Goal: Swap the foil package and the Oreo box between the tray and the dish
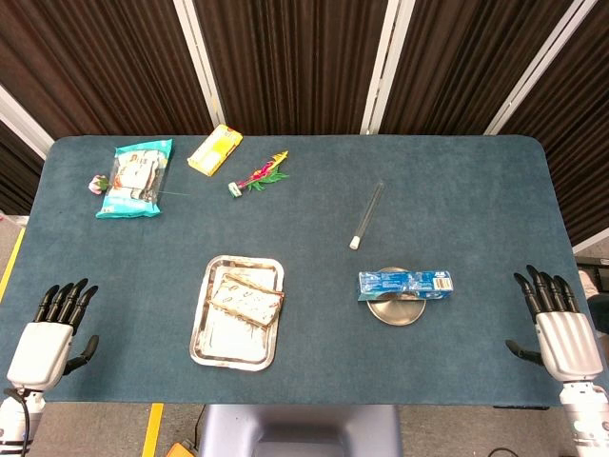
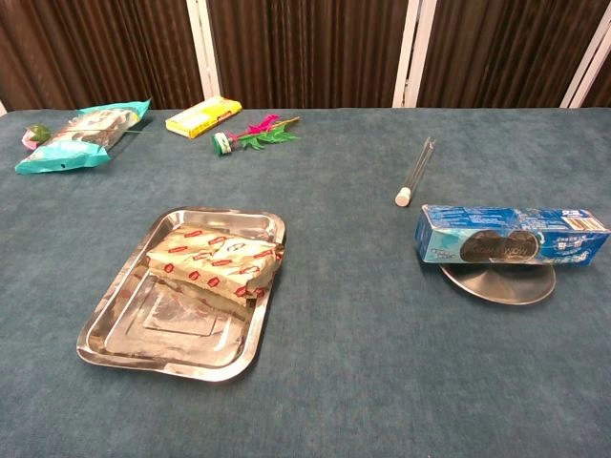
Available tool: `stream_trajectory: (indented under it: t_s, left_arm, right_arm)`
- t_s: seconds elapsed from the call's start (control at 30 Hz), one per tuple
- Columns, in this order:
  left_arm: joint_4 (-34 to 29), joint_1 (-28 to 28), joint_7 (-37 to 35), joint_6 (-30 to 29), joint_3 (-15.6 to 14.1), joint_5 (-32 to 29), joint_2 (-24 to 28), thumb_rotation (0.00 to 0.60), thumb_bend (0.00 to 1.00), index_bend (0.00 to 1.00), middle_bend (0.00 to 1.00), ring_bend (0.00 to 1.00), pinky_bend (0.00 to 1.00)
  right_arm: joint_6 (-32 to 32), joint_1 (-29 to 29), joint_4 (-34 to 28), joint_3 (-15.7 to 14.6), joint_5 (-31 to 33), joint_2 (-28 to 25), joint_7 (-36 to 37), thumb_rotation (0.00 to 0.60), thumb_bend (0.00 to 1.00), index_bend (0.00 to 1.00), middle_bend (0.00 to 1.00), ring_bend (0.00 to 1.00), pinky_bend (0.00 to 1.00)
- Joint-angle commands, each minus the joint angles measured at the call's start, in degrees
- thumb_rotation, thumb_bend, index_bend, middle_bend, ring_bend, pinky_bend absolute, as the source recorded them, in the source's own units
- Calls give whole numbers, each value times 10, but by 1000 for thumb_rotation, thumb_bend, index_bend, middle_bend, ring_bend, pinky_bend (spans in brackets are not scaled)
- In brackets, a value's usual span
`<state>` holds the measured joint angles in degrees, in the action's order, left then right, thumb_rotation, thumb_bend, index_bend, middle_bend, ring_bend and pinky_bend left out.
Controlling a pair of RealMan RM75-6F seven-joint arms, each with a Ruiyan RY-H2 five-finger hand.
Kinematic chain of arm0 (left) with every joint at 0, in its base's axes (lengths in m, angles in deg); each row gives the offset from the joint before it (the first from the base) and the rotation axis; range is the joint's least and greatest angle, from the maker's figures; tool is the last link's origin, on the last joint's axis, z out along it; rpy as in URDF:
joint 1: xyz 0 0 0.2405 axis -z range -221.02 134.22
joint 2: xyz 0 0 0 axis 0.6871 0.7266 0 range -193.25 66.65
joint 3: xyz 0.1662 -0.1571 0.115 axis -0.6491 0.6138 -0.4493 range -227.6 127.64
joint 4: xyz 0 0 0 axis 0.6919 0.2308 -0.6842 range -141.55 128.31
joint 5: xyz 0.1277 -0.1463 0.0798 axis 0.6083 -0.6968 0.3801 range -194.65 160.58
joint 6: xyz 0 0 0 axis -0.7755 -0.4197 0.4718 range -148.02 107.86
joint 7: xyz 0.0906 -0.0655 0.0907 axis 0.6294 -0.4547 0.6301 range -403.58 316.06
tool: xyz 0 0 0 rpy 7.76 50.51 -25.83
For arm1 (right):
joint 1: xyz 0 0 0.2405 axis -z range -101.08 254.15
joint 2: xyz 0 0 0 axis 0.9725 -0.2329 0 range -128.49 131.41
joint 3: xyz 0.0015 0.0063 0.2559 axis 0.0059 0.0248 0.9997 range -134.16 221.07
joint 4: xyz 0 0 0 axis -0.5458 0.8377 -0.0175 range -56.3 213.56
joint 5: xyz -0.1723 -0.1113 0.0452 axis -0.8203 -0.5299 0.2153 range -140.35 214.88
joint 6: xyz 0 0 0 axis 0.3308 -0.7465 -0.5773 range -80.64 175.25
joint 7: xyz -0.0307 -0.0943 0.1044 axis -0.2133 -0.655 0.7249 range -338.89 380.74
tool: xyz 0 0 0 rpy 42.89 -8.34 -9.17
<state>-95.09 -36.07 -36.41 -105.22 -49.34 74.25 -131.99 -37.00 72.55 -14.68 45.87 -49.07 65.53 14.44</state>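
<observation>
Both hands — the left hand (image 1: pixel 52 333) and the right hand (image 1: pixel 561 324) — rest released at the table's near corners, fingers apart and holding nothing, well clear of the work. Nothing is swapped yet: the foil package (image 2: pixel 215 260) lies in the tray (image 2: pixel 115 329), while the Oreo box (image 2: pixel 511 234) sits across the dish (image 2: pixel 501 284) — each, I judge, on its nearer hand's side.
</observation>
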Motion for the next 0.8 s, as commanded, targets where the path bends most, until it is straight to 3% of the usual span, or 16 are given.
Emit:
stream_trajectory:
  t_s: [0.03,0.3,0.37,0.4,0.53,0.67,0.8]
  left_arm:
    - [2,3,-3,1,-3,7,-2,600,413,0,0,0,19]
    - [54,31,-81,-15,-10,80,-35,600,413,0,0,0,24]
    - [63,56,-92,14,-15,98,-47,600,412,0,0,0,24]
    - [50,87,-97,63,-20,107,-54,600,411,0,0,0,25]
    - [28,148,-84,162,-3,84,-71,600,410,0,0,0,25]
    - [37,182,-63,220,10,53,-103,600,409,0,0,0,25]
    - [74,204,-12,238,24,39,-143,600,404,0,0,0,26]
  right_arm:
    - [-2,0,-1,-1,-4,-1,1,600,123,0,0,0,0]
    - [2,1,-5,-10,-15,-4,3,600,123,0,0,0,0]
    - [4,1,-5,-11,-16,-4,0,600,123,0,0,0,0]
    - [4,0,-7,-12,-19,-5,4,600,123,0,0,0,0]
    - [6,0,-7,-15,-23,-9,11,600,123,0,0,0,0]
    - [9,-1,-6,-15,-23,-12,19,600,123,0,0,0,0]
    - [13,-2,-6,-14,-19,-16,27,600,123,0,0,0,0]
